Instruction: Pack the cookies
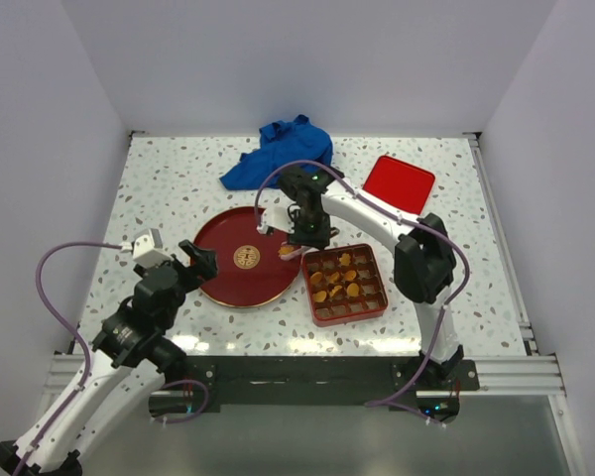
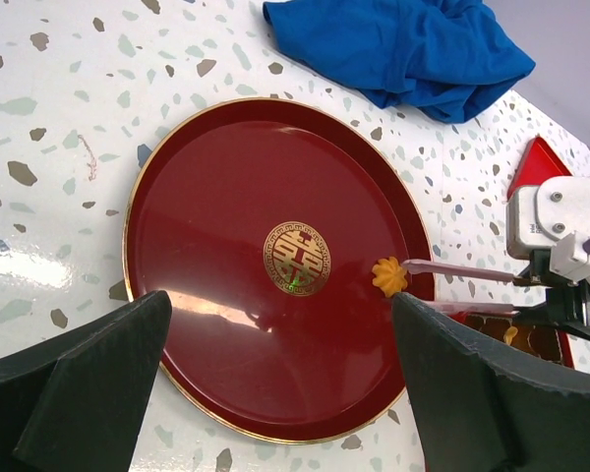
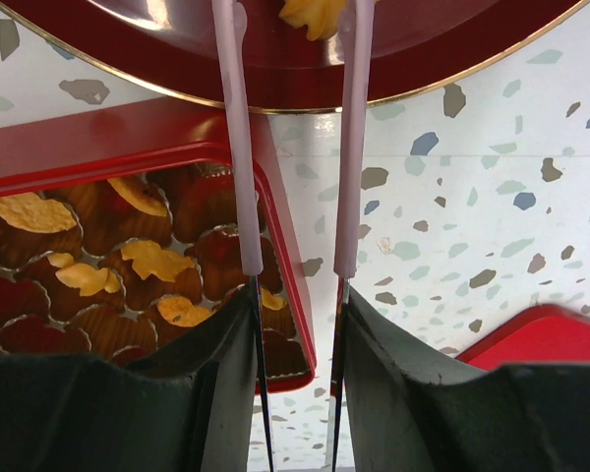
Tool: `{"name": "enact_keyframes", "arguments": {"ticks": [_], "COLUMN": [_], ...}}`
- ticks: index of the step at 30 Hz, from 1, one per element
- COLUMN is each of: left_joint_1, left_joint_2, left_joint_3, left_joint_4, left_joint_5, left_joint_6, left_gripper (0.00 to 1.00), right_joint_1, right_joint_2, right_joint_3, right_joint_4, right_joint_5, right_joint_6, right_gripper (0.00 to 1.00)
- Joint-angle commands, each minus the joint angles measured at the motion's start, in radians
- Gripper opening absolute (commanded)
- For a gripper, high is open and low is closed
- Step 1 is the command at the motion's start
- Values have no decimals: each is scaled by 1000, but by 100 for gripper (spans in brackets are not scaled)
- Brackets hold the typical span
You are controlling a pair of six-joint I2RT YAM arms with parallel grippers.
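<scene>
Thin pink tongs open around a flower-shaped orange-golden cookie (image 2: pixel 389 276), the right pincer (image 1: pixel 299 241) is over the right rim of the glossy round dark red plate (image 2: pixel 226 206), which carries a gold emblem (image 2: pixel 297 259) I cannot read. More cookies (image 1: pixel 343 277) lie in ribbed cups of the square red box (image 1: pixel 345 285) just beside the plate. The left pincer (image 2: pixel 275 383) hangs open, empty. A crumpled blue cloth (image 1: pixel 280 152) and red square lid (image 1: pixel 399 183) rest on the speckled counter (image 1: pixel 169 178).

Plate (image 1: pixel 240 288) left of the box (image 1: pixel 345 313); cloth (image 1: pixel 278 154) behind; lid (image 1: pixel 399 183) behind the box, to the right.
</scene>
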State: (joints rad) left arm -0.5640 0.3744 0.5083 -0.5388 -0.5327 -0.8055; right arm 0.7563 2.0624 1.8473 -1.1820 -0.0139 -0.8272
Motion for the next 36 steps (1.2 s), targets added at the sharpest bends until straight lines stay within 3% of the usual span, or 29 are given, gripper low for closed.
{"name": "enact_keyframes", "arguments": {"ticks": [1, 36], "left_joint_1": [1, 1], "left_joint_2": [-6, 4], "left_joint_3": [-4, -1], "left_joint_4": [0, 8], "left_joint_5": [-33, -30], "left_joint_6": [-23, -31], "left_gripper": [100, 100], "right_joint_1": [-2, 0], "right_joint_2": [4, 87], "right_joint_3": [67, 131], "right_joint_4": [-36, -41], "right_joint_5": [34, 89], "right_joint_6": [-39, -43], "right_gripper": [39, 43]}}
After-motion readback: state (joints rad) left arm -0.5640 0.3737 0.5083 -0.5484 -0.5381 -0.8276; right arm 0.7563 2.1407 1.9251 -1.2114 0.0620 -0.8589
